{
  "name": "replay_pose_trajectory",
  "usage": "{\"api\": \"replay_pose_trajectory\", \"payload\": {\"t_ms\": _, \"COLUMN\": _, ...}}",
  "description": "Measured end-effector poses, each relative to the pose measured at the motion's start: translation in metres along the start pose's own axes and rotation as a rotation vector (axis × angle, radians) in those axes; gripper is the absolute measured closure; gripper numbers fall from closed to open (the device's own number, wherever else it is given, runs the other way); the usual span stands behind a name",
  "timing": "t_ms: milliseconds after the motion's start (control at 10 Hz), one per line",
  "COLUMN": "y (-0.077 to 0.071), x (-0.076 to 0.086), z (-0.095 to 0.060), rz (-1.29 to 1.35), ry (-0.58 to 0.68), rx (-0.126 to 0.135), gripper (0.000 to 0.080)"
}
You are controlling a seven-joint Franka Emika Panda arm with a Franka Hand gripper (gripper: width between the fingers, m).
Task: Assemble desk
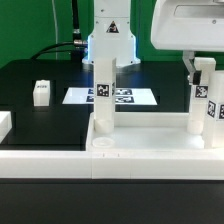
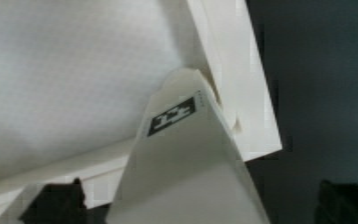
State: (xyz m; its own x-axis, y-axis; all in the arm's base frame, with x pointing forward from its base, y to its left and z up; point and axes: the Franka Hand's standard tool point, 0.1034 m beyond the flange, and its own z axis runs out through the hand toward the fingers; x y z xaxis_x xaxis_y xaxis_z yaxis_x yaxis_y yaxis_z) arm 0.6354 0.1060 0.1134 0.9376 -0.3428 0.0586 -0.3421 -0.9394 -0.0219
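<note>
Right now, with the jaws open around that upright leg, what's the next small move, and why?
Probably close on the leg: the gripper is open with the leg between its fingers, and it stands upright on the desk slab, so a grip to twist it home seems likely.

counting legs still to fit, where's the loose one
In the exterior view the loose leg sits on the black table at that view's left, left of the marker board and beyond the desk top.
</note>
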Motion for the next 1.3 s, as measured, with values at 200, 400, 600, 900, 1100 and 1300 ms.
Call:
{"api": "replay_pose_trajectory", "payload": {"t_ms": 200, "y": 0.0005, "x": -0.0002, "z": 0.0012, "rz": -0.155, "ry": 0.002, "rx": -0.013, "gripper": 0.0150}}
{"api": "replay_pose_trajectory", "payload": {"t_ms": 400, "y": -0.0015, "x": -0.0012, "z": 0.0018, "rz": -0.272, "ry": 0.004, "rx": -0.011, "gripper": 0.0150}}
{"api": "replay_pose_trajectory", "payload": {"t_ms": 600, "y": -0.0009, "x": -0.0015, "z": 0.0025, "rz": -0.361, "ry": 0.002, "rx": -0.012, "gripper": 0.0277}}
{"api": "replay_pose_trajectory", "payload": {"t_ms": 900, "y": -0.0007, "x": -0.0012, "z": 0.0025, "rz": -0.341, "ry": 0.002, "rx": -0.011, "gripper": 0.0511}}
{"api": "replay_pose_trajectory", "payload": {"t_ms": 1100, "y": -0.0006, "x": -0.0012, "z": 0.0024, "rz": -0.295, "ry": 0.003, "rx": -0.011, "gripper": 0.0511}}
{"api": "replay_pose_trajectory", "payload": {"t_ms": 1300, "y": -0.0007, "x": -0.0013, "z": 0.0025, "rz": -0.167, "ry": 0.003, "rx": -0.010, "gripper": 0.0511}}
